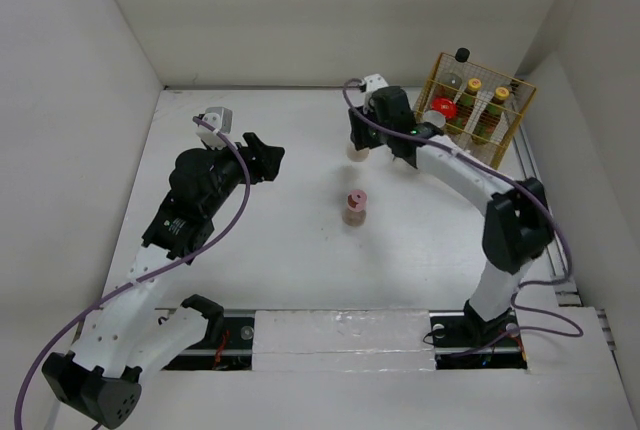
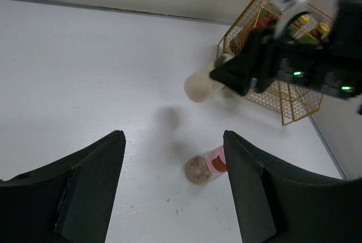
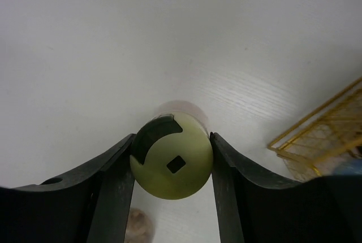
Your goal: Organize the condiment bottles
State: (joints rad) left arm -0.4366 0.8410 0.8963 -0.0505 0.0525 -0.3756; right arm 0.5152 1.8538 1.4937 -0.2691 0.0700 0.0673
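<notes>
— Grippers: how do they stand?
— Right gripper [image 3: 172, 138] pinches the cream bottle [image 3: 171, 166] at its cap, one finger against each side. Left gripper [image 2: 173, 135] is spread, with nothing between its fingers.
— Where is that bottle?
— Just left of the basket [image 1: 505, 145], seemingly held off the table [image 1: 300, 250]; its shadow lies apart from it.
— The others?
— Pink-capped bottle [image 1: 355, 208] sits alone mid-table, between the arms. Two yellow-capped bottles [image 1: 473, 87], a red-lidded jar [image 1: 443, 108] and a black-capped bottle [image 1: 462, 54] are in the basket.
</notes>
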